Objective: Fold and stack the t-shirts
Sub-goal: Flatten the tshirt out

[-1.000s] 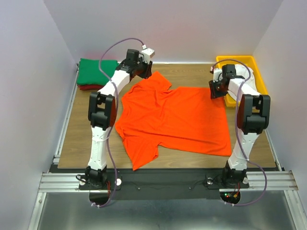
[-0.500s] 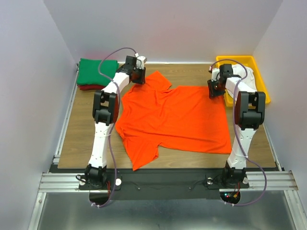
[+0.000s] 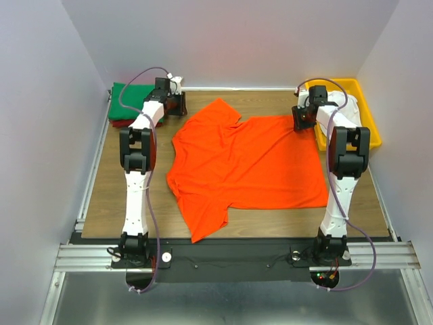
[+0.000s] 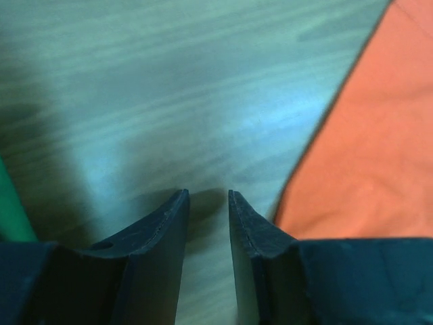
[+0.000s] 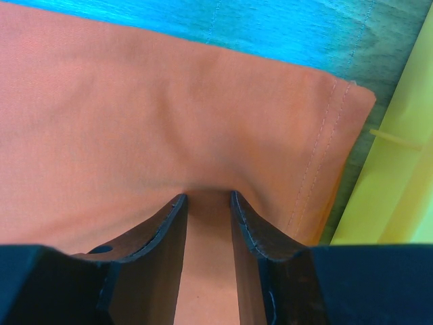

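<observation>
- The left gripper (image 4: 208, 196) hangs low over the bare table (image 4: 169, 81), jaws a little apart with nothing between them. The edge of the orange t-shirt (image 4: 365, 156) lies just to its right, and the green t-shirt (image 4: 8, 210) just to its left.
- The right gripper (image 5: 208, 198) is down on the orange shirt's far right hem corner, just beside the yellow tray (image 5: 399, 169). Its jaws are likewise slightly parted — the cloth puckers toward the tips, yet no fold looks pinched.
- Step in hand, as I judge it: spreading the orange shirt flat. It lies open and unfolded, a little skewed.
- The next move probably calls for the left gripper to shift right onto the far sleeve and for both grippers to close on cloth — then the first fold can begin.
- The green shirt sits folded on the dark red t-shirt (image 3: 118, 123) at the far left corner, where the stack is growing.
</observation>
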Available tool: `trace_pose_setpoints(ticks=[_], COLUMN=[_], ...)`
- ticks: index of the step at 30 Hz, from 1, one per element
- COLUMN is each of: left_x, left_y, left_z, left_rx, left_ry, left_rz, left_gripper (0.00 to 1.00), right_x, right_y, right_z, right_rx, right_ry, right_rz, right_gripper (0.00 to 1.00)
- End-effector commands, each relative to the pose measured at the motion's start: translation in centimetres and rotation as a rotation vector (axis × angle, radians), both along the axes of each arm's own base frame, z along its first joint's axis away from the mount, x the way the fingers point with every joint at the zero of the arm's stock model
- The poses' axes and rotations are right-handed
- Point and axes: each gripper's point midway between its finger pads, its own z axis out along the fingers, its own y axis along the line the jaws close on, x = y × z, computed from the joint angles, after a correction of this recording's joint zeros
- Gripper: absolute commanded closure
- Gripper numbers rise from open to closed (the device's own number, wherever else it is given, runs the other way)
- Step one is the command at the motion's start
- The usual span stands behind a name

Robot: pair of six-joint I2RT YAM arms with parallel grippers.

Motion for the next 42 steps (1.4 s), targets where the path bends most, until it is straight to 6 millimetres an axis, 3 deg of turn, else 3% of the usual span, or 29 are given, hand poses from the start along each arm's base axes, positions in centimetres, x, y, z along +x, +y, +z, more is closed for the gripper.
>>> trace_pose_setpoints(ticks=[1,4,5,11,14,20,25,27,31,32,34,35,42], left_x=[-0.7,-0.1,-0.2,0.1,0.1,-0.1,-1.9,-2.8,-3.4,-3.3,-3.1,-3.2,-1.6], left_y=[-2.9,-5.0,-5.9,-7.4,-7.1,-6.4,-4.8,-4.5,-4.5,-4.3,-3.5,-3.6,1.9], left_z=[7.0,9.8,8.7,5.2,3.0,2.0,-1.1,-2.5,-3.0,-2.9,-2.8,-2.9,-2.2], left_rx=[-0.031,0.006,0.027,0.077,0.089,0.142,0.234,0.257,0.287,0.326,0.369,0.373,0.431], left_ry=[-0.149,-0.225,-0.203,-0.136,-0.092,-0.056,0.043,0.082,0.100,0.090,0.084,0.086,0.067], left_rz=[-0.121,-0.137,-0.138,-0.120,-0.094,-0.065,-0.050,-0.067,-0.095,-0.079,-0.061,-0.069,0.042], left_gripper=[0.56,0.39,0.31,0.29,0.30,0.33,0.35,0.43,0.63,0.77,0.95,0.99,1.00], right_x=[-0.8,-1.1,-1.1,-1.1,-1.0,-1.0,-1.0,-1.1,-1.0,-1.1,-1.0,-1.0,-1.0], right_y=[0.3,0.4,0.4,0.4,0.4,0.7,0.7,0.5,0.4,0.4,0.4,0.4,0.5], right_z=[-1.1,-0.9,-0.9,-0.3,-0.4,-0.8,-0.7,-0.7,-0.7,-0.8,-0.7,-0.8,-1.2], right_rx=[0.001,0.004,0.008,0.007,0.005,0.021,0.020,0.013,0.005,0.006,0.005,0.005,0.011], right_ry=[0.026,0.026,0.026,0.016,0.017,0.023,0.023,0.024,0.021,0.024,0.022,0.024,0.029], right_rz=[0.011,0.014,0.014,0.017,0.020,0.019,0.018,0.021,0.018,0.017,0.016,0.016,0.023], right_gripper=[0.62,0.62,0.62,0.62,0.62,0.62,0.61,0.62,0.62,0.62,0.61,0.62,0.62])
